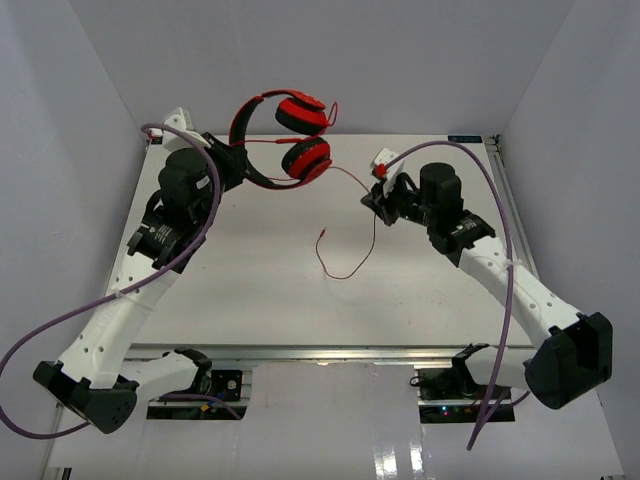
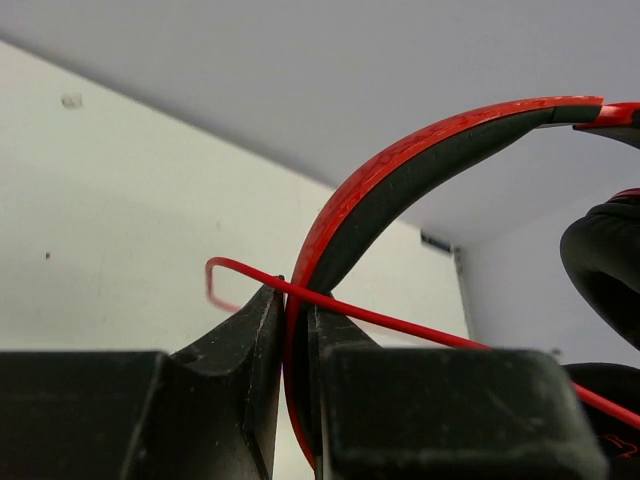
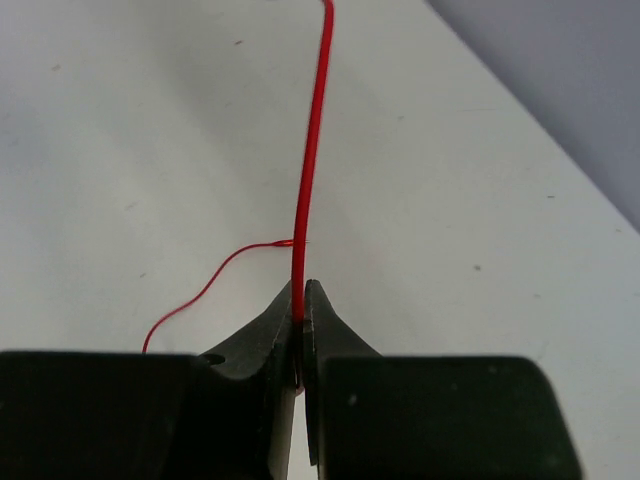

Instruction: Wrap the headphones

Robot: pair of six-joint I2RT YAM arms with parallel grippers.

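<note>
Red: headphones (image 1: pixel 300 135) at the far left-centre of the table (image 1: pixel 260 300), hanging from my left gripper (image 1: pixel 236 160) by the headband (image 1: pixel 240 135).
Left fingers: clamped on the headband, one finger on each side of the band.
Right fingers: my right gripper (image 1: pixel 376 197) pinches the cord (image 1: pixel 352 180), tips almost together with only the thin wire between them.
Cups: two cups (image 1: pixel 306 160), red with black, one above the other in the top view; the upper one shows against the back wall.
Cord path: from the lower cup it runs right to my right fingers, drops in a loose loop on the table, and the free end points up near table centre.
Top view only: both cups, the whole cord, both arms, and the purple cables (image 1: pixel 505 230) looping over them.
Left wrist only: the grip close up. The band's red outer face and black inner face rise from between my tips (image 2: pixel 250 350). The cord crosses just in front of the tips, with a hook-shaped bend to the left. A black cushion edge shows at right.
Right wrist only: the cord rises in a slight curve from the pinch, and a slack strand curls off to the left on the table.
Writing: small tag (image 1: pixel 465 137) on the far table edge, too small to read.
</note>
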